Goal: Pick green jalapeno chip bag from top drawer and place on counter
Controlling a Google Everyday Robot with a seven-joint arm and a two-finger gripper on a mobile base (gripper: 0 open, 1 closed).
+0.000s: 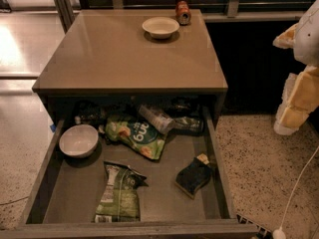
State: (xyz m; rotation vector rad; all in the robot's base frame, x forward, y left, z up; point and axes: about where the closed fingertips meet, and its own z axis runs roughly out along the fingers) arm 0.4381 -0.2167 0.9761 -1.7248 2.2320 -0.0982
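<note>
The green jalapeno chip bag (119, 194) lies flat near the front of the open top drawer (129, 228), its dark twisted top pointing toward the back and a white-and-black strip along its left side. The counter (129, 59) spreads above the drawer, tan and glossy. My gripper (290, 117) hangs at the right edge of the camera view on its white-and-yellowish arm, over the floor. It is well to the right of the drawer and holds nothing that I can see.
In the drawer are a white bowl (79, 140) at the left, a brighter green bag with white lettering (137, 136), a plastic bottle (164, 121) at the back, and a dark sponge (194, 176) at the right. On the counter stand a white bowl (160, 27) and a can (183, 12).
</note>
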